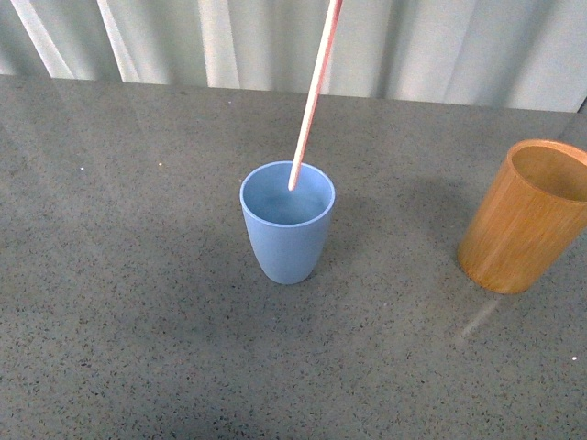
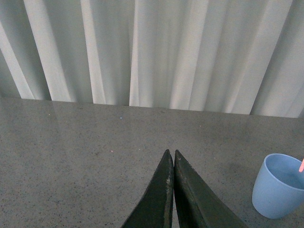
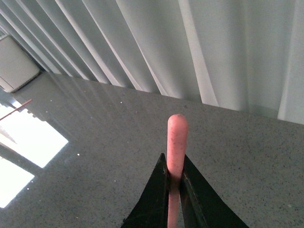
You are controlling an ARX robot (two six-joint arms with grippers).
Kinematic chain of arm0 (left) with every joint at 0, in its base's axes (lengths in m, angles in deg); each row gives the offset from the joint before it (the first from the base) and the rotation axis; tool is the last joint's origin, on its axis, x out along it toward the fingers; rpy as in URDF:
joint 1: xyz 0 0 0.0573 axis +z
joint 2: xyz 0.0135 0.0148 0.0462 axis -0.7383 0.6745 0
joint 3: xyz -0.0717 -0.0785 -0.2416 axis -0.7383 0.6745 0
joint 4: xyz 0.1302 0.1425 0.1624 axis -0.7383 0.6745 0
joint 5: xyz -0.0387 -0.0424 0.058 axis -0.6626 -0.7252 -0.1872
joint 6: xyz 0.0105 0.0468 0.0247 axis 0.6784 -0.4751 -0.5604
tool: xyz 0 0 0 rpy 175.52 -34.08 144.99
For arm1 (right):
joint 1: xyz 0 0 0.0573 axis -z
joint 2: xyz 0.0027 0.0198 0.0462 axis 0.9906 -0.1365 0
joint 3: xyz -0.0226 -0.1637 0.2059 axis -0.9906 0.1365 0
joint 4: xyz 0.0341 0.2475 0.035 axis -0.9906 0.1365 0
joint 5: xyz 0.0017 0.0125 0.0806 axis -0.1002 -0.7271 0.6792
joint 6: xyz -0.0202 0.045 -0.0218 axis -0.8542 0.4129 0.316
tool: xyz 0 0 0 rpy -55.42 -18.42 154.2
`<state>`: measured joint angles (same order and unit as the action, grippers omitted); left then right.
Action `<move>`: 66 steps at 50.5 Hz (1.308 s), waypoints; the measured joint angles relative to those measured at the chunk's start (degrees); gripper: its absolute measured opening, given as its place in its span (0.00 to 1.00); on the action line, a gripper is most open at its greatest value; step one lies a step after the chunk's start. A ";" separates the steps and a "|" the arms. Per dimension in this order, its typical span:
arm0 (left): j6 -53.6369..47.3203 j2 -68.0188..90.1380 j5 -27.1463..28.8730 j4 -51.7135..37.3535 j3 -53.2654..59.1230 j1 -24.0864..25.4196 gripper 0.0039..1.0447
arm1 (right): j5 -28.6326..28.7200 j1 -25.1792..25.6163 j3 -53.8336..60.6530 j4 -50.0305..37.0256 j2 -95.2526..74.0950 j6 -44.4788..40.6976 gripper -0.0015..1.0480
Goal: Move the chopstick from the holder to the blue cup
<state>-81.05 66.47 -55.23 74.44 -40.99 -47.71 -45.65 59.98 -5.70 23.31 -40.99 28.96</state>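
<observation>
While the right gripper [image 3: 174, 165] pinches the chopstick [image 1: 314, 92] — steep, tip down at the blue cup [image 1: 287, 243] mouth — the left gripper [image 2: 171, 156] sits pressed together, the holder [image 1: 523, 220] well aside.

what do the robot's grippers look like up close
Only the finger ends show, in the wrist views. The left gripper and right gripper each have two matte, near-black fingers, wedge-shaped and tapering to sharp points. The left one has faint pale scuffs on one finger. No cables or markings are visible.
</observation>
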 joint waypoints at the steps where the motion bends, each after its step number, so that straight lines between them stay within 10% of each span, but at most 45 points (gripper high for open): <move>1: 0.00 0.00 0.02 0.00 0.00 0.00 0.03 | -0.20 -0.02 0.02 0.00 -0.24 -0.17 0.02; 22: 0.00 0.00 0.00 0.00 0.00 0.00 0.03 | -0.76 -0.02 0.22 -0.04 -5.42 -1.68 0.03; 45: 0.00 0.00 0.02 0.00 0.00 0.00 0.03 | -6.16 2.93 7.78 -2.51 2.69 -4.98 0.77; 52: -0.04 -0.04 -0.02 0.00 0.00 0.00 0.03 | -33.35 4.26 17.68 -20.83 8.63 -14.21 0.54; 66: -0.07 -0.04 0.02 0.00 0.00 0.00 0.03 | -30.60 9.75 31.82 -23.41 18.78 -17.53 0.12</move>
<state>-81.12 66.43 -55.21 74.44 -40.99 -47.71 -76.25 69.73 26.13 -0.10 -22.21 11.43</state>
